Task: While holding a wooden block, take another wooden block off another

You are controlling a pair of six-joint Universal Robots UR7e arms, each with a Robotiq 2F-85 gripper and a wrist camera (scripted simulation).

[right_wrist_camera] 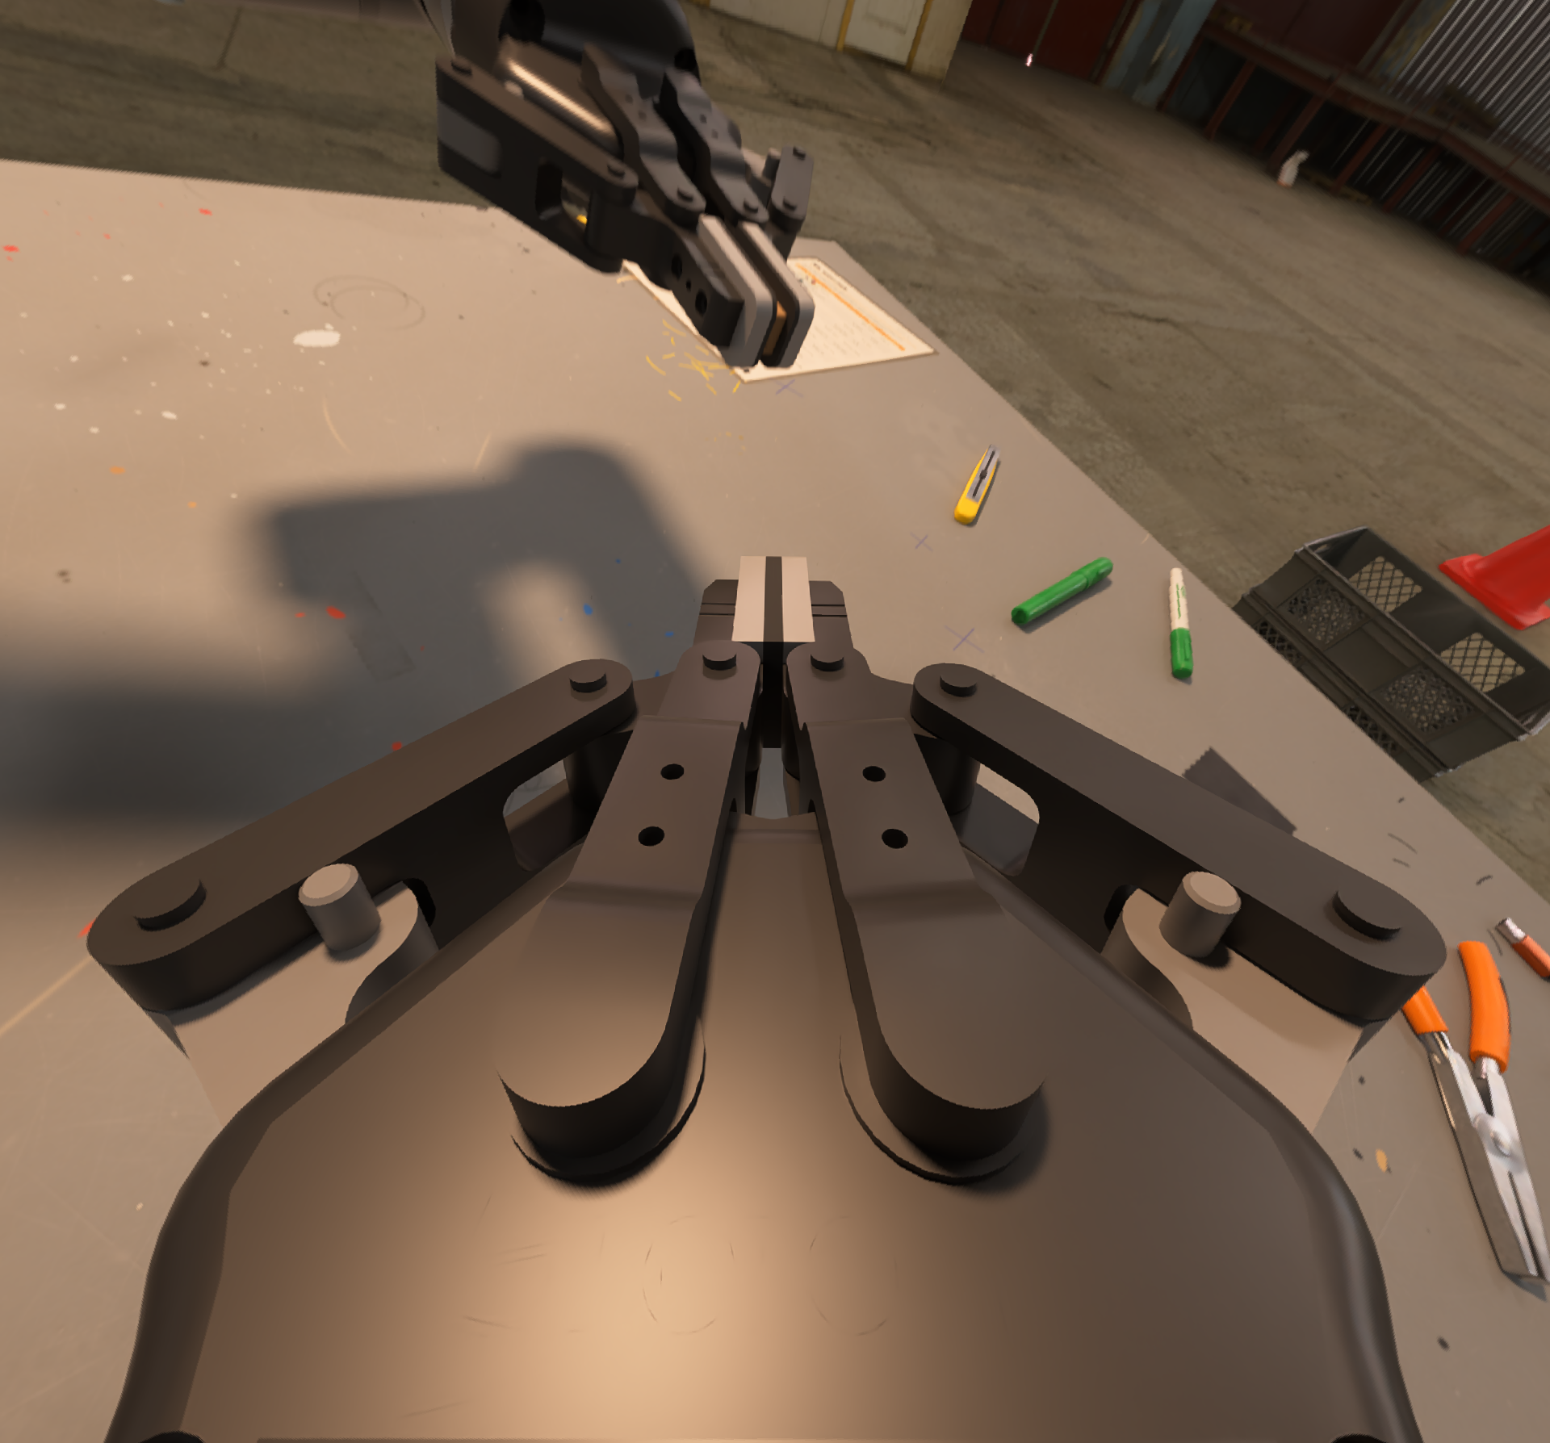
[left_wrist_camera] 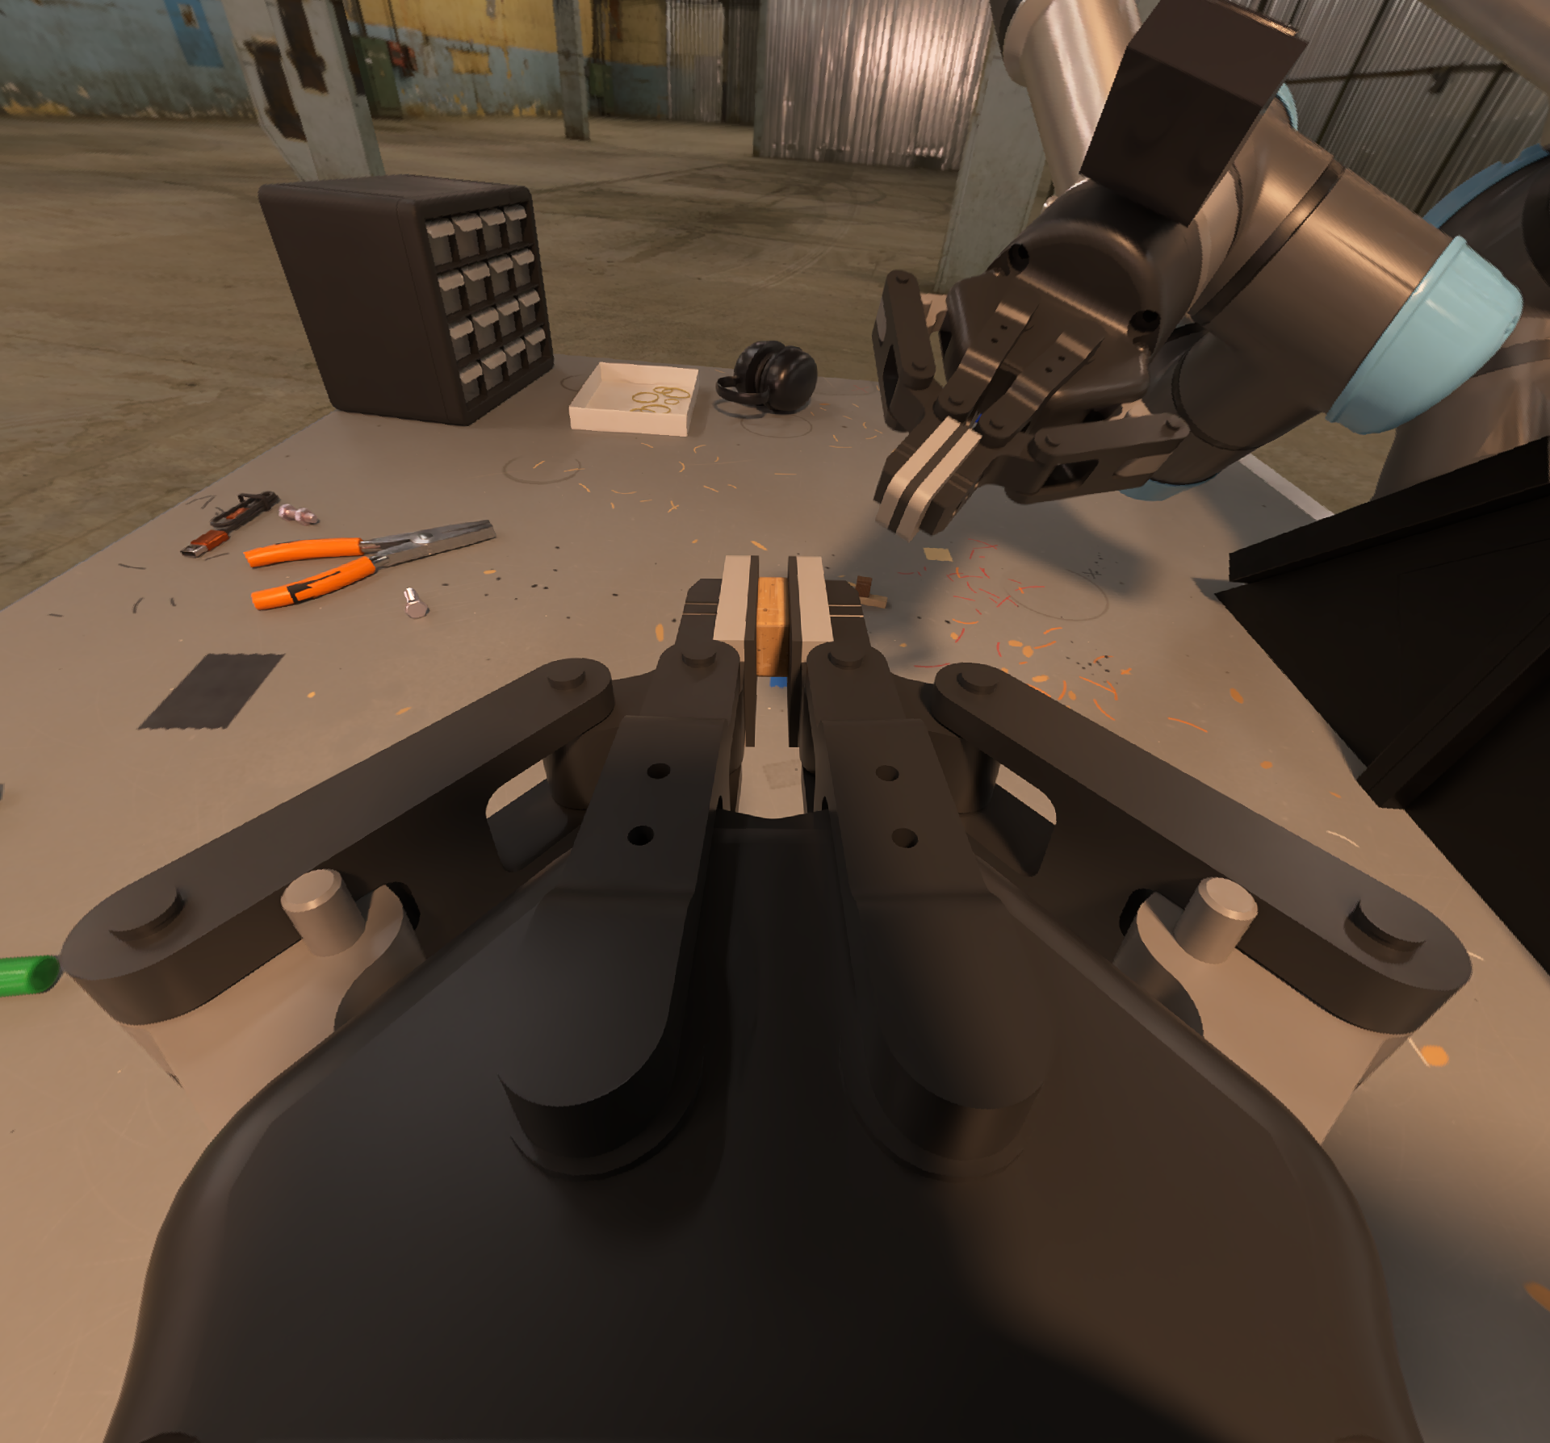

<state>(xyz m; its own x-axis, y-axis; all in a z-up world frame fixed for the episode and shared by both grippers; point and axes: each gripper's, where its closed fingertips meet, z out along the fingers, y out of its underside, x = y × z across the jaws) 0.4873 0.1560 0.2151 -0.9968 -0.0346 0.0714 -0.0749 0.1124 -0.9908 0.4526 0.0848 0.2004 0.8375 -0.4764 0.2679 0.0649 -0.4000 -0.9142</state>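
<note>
Nothing legible here: the paper sheet (right_wrist_camera: 847,329) on the surface (right_wrist_camera: 252,396) carries print too small to make out, and so does the white marker (right_wrist_camera: 1178,619).

- The right gripper (right_wrist_camera: 772,598) hangs above the grey desk (right_wrist_camera: 252,413), its pads pressed together with nothing between them.
- Farther off, the left gripper (right_wrist_camera: 767,321) pinches a wooden block (right_wrist_camera: 783,322) over a sheet of paper (right_wrist_camera: 847,334).
- To the right lie a yellow utility knife (right_wrist_camera: 977,486), two green markers (right_wrist_camera: 1062,591), and orange-handled pliers (right_wrist_camera: 1484,1101).
</note>
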